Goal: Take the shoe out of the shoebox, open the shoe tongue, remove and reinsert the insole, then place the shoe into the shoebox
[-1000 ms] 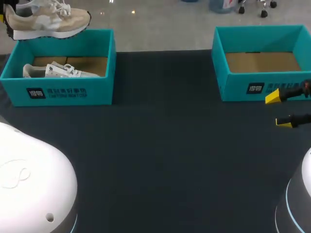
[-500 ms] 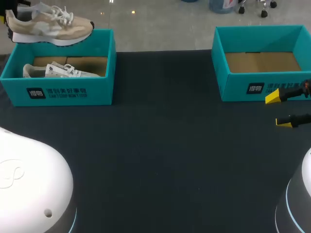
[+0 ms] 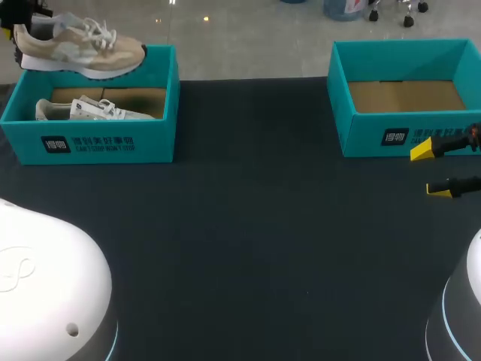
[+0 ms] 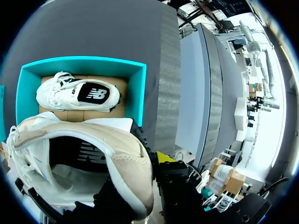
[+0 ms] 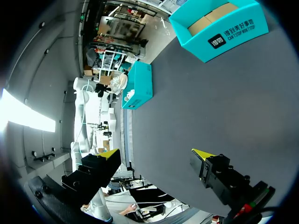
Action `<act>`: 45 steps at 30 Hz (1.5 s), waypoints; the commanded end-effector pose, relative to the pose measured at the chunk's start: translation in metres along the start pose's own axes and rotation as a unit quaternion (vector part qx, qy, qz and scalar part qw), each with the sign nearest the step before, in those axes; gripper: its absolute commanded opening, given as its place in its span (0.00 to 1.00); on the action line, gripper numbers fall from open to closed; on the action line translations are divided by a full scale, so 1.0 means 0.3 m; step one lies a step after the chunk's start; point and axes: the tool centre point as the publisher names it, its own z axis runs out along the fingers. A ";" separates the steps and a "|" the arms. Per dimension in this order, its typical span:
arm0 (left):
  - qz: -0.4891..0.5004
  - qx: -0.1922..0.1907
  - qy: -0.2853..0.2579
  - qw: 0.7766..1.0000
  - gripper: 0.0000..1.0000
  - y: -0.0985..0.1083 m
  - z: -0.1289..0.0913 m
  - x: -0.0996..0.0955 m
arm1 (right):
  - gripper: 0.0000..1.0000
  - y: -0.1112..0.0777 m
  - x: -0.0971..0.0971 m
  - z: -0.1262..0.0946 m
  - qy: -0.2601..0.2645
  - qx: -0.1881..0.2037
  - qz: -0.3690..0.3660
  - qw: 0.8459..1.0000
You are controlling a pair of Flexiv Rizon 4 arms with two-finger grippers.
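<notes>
Beige shoe (image 3: 81,51) has shifted; left tool (image 4: 138,177) clamps its heel; right tool (image 5: 156,154) spread.

Dark table (image 3: 248,241) bears a left shoebox (image 3: 98,143) and a right shoebox (image 3: 376,137) — both teal.

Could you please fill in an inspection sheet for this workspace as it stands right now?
Surface: dark table, no stains seen.
Job's things: beige shoe held in the air over the left box, which has a white shoe inside; right box shows only its cardboard floor.
Clutter: nothing seen.
Grippers: left gripper shut on the beige shoe at its heel end; right gripper open, holding nothing, near the right box's front.
Cables: nothing seen.
Surroundings: nothing seen reaching over the table.
</notes>
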 end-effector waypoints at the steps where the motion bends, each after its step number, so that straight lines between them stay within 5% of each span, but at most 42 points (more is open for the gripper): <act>1: 0.000 0.000 0.000 1.000 0.00 0.001 -0.008 0.005 | 1.00 -0.001 0.001 0.001 -0.001 0.000 0.001 1.000; 12: 0.048 0.003 -0.049 0.998 0.00 0.019 0.051 -0.040 | 1.00 -0.001 0.001 0.001 -0.001 0.000 0.001 1.000; 45: 0.046 0.000 -0.051 0.998 0.00 0.104 0.385 -0.239 | 1.00 -0.001 0.001 0.001 -0.001 0.000 0.001 1.000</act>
